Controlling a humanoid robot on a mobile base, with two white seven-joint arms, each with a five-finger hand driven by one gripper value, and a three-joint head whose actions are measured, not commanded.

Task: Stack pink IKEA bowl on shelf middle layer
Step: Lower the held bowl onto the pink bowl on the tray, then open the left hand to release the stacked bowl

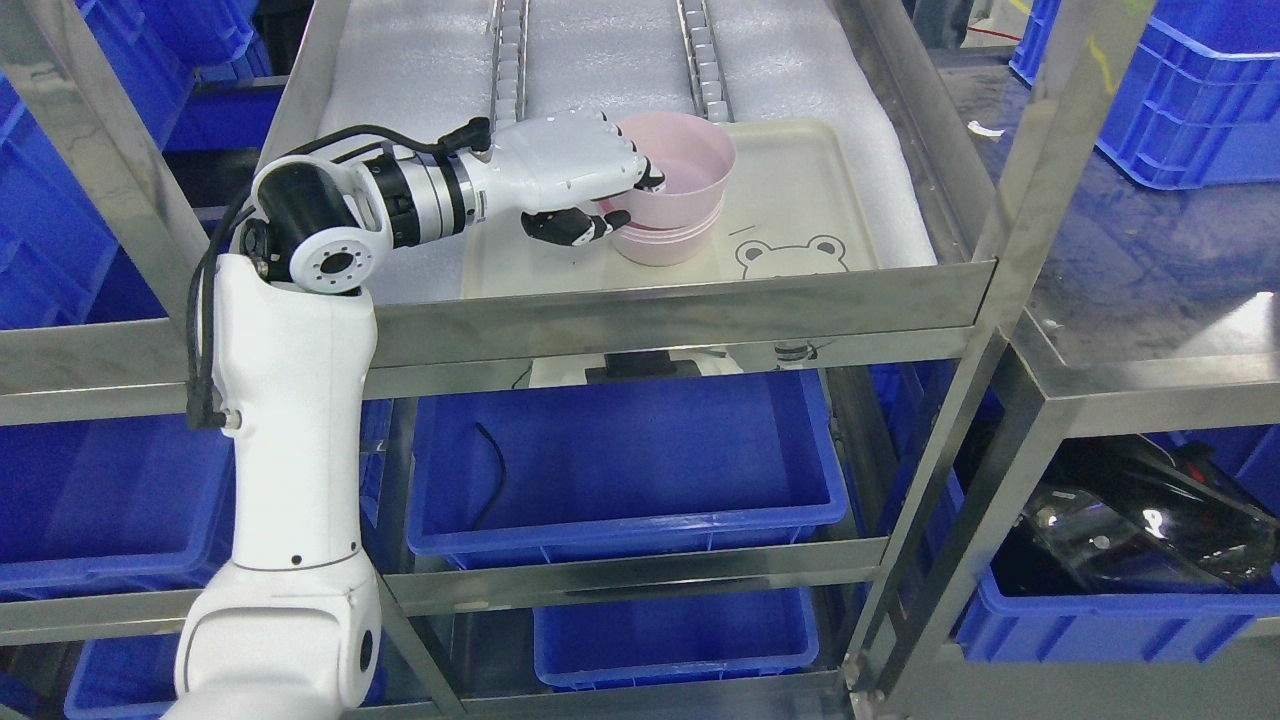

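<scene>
We see the left hand [590, 195] pinching the rim of the upper pink bowl [680, 165], nested in a second bowl [665, 245] on the bear-printed tray [800, 190]; rim grip presumably steadies seating.

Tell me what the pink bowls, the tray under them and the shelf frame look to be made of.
Pink bowls: likely matte plastic, with thin walls, even colour and a soft sheen. Tray: cream, probably plastic or melamine, smooth with a printed bear. Shelf frame: brushed metal, seemingly stainless steel, with streaky reflections. The left hand grips the top bowl.
</scene>
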